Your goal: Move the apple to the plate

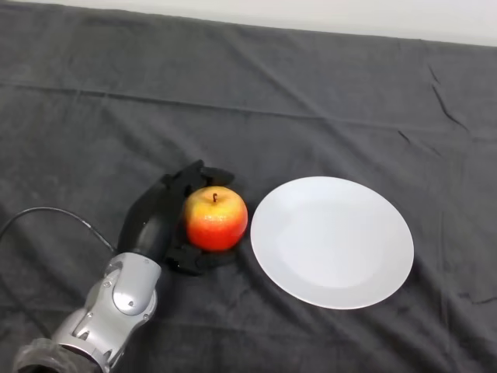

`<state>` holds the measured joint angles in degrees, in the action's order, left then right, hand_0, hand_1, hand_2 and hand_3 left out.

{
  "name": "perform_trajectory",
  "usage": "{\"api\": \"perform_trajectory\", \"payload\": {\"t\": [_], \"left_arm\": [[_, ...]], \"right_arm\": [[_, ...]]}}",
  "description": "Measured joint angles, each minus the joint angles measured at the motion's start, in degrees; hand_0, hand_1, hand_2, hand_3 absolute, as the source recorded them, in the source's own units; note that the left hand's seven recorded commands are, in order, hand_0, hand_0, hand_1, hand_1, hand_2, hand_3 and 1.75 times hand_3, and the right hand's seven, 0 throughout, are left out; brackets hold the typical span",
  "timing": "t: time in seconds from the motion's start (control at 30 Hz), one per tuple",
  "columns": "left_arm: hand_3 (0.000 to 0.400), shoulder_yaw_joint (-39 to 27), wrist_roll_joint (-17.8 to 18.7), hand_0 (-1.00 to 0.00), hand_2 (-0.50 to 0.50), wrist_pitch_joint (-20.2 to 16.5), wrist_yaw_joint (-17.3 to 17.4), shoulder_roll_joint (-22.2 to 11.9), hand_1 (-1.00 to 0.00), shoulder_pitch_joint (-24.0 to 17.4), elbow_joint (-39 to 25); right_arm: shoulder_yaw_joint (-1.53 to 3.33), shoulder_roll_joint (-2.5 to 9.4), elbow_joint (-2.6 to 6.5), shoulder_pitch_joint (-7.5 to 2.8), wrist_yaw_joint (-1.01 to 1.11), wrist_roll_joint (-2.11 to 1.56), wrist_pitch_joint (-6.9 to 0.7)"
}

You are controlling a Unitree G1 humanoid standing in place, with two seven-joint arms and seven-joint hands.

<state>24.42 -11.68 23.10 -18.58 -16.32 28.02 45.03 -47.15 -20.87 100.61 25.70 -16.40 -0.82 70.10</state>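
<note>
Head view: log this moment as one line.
robot hand: curled round red-yellow apple | apple: on dark cloth-covered table, left of round white plate | plate: holds nothing | step: apple not yet on plate

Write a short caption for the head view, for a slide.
Left hand curled round the apple on the dark cloth, beside the white plate.

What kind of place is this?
Probably a robot practice table, not a kitchen: a dark cloth covers it, with only an apple and a bare white plate, and the robot's left hand curled round the apple.
</note>
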Motion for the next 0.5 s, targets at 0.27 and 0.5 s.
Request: {"api": "perform_trajectory", "payload": {"t": [0.27,0.5], "left_arm": [[0.400,0.0,0.0,-1.00,0.00,-3.7,2.1,-1.1,-1.00,0.2,-3.5],[0.400,0.0,-0.1,-1.00,0.00,-7.6,2.5,-2.4,-1.00,0.3,-11.8]], "right_arm": [[0.03,0.00,0.00,0.00,0.00,-0.01,0.00],[0.07,-0.02,0.00,-0.02,0.00,-0.01,0.00]]}}
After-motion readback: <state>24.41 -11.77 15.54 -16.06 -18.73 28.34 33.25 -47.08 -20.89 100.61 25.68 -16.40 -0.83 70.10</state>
